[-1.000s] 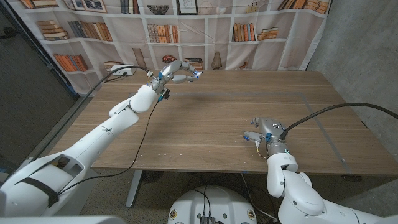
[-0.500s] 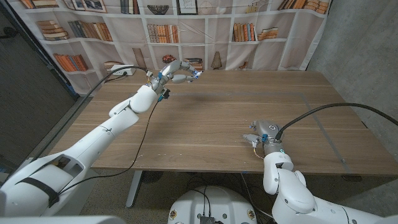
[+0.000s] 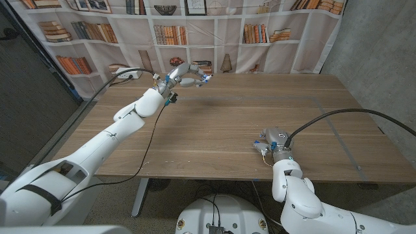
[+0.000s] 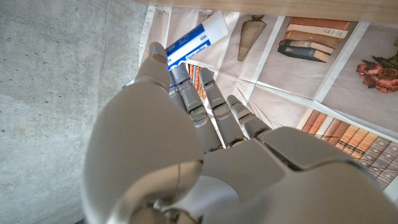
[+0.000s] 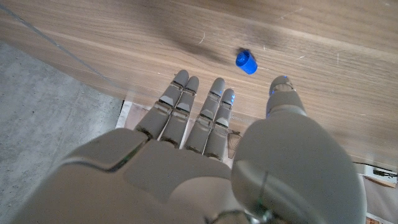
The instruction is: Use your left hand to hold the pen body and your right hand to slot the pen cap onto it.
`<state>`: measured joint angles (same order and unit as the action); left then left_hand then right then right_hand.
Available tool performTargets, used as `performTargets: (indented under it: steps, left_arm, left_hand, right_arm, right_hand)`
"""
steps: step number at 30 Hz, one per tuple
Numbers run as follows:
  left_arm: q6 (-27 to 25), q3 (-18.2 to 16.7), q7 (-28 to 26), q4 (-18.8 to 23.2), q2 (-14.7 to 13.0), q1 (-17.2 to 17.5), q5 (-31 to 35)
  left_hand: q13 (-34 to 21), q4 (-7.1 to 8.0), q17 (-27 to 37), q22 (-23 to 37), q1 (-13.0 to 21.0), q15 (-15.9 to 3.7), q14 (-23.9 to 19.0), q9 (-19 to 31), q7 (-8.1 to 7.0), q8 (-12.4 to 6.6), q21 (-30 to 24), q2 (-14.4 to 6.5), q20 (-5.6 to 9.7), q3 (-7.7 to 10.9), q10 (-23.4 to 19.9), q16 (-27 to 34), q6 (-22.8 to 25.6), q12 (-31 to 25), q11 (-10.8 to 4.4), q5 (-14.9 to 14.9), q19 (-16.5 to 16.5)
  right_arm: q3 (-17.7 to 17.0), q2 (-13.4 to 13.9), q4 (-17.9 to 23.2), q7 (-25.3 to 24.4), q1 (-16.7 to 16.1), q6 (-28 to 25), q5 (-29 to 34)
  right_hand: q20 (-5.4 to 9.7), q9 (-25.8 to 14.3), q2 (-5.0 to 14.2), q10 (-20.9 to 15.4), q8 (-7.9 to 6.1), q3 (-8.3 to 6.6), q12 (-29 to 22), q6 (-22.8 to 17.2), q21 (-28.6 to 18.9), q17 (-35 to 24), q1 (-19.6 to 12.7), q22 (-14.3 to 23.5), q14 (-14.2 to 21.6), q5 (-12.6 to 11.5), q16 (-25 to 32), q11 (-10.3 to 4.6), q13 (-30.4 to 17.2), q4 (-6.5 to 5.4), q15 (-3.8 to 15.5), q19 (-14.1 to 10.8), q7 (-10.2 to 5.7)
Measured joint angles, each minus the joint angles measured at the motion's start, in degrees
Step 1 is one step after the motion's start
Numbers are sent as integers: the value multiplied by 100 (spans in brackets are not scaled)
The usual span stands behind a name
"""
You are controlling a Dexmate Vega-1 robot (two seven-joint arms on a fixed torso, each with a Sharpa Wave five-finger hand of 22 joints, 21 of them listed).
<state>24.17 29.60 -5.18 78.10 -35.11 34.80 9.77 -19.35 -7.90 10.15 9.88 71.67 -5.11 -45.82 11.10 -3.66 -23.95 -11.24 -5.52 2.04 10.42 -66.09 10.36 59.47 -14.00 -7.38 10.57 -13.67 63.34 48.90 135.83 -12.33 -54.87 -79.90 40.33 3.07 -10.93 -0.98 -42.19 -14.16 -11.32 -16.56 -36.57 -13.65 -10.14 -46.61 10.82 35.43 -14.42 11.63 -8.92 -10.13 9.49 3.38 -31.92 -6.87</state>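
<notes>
Blue is what catches the eye first: a small pen cap (image 5: 246, 61) lying on the wooden table (image 3: 221, 130) just beyond the right hand's fingertips (image 5: 217, 84) in the right wrist view, close to them but not touching. The right hand (image 3: 271, 142) sits near the table's front edge, nearest the robot, fingers stretched out side by side and the thumb set apart, nothing in its grasp. In the head view the cap itself is too small to make out beside that hand.

Further out, well across the table and near the middle of its far edge, the left hand (image 3: 184, 73) is raised above the tabletop with its fingers curled round. It holds the pen body (image 4: 193, 38), white with a blue label, which pokes out past the fingers in the left wrist view; a bit of blue shows at the fingertips in the head view too.

Behind that hand hangs a backdrop (image 3: 214, 32) printed with bookshelves.
</notes>
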Motion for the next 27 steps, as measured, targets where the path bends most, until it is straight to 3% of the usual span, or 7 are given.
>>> performTargets:
  steps: [17,27]
  left_arm:
    - [32,2,37,-24,15,-1,-54]
    - [98,2,64,-108,47,-33,-86]
  left_hand:
    - [-15,-23,0,0,-16,-21,20,17,1,-23,0,-16,0,23,1,0,0,7,-1,-24,-1]
    - [-19,-23,0,0,-24,10,51,47,1,-36,0,-23,0,23,1,0,-1,34,-1,-16,-1]
  right_arm:
    - [50,-87,-329,-193,56,-5,-150]
    - [12,-234,-537,187,12,-9,276]
  right_hand:
    - [21,-1,2,-144,23,-66,25,-134,-34,0,-284,27,219,-44,0,-143,-1,3,15,-184,-133]
    - [20,-1,11,-259,51,-135,46,-401,-67,1,-525,54,440,-44,-1,-258,-1,8,31,-245,-277]
